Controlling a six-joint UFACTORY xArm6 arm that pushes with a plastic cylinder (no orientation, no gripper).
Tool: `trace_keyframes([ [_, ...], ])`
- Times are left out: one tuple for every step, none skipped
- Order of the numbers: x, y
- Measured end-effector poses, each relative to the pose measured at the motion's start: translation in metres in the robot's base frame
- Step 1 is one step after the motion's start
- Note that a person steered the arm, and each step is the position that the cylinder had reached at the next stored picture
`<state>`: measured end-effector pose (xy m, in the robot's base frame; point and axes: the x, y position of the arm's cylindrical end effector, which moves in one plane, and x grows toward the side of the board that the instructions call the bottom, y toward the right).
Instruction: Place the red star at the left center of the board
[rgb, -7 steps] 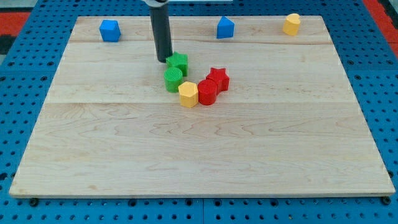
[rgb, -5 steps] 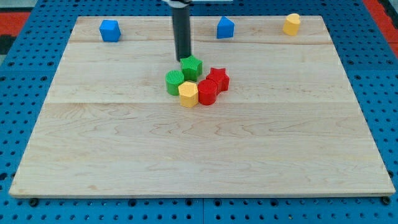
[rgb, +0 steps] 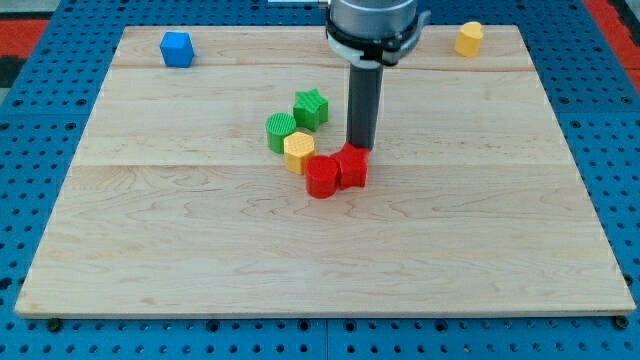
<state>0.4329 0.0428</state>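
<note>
Blue block at the view's top centre not seen here; the arm's body covers that spot. Red star (rgb: 352, 167) in plain view in front of the rod, its points can be made out. No hand on this arm, only a straight rod. My tip (rgb: 359, 148) sits at the star's top edge, seemingly touching.

Star lies near the board's (rgb: 150, 250) centre, well apart from the left edge. Red round block (rgb: 321, 177) touches its left side. Yellow hexagon block (rgb: 299, 152) just up-left of that, green round block (rgb: 281, 131) beside it, green star (rgb: 311, 107) above. Blue cube (rgb: 176, 48) top left; yellow block (rgb: 469, 38) top right.
</note>
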Motion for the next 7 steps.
trace_keyframes([
  [0.031, 0.0],
  [0.065, 0.0],
  [0.096, -0.004],
  [0.096, -0.081],
  [0.063, -0.1],
  [0.035, -0.127],
  [0.04, -0.163],
])
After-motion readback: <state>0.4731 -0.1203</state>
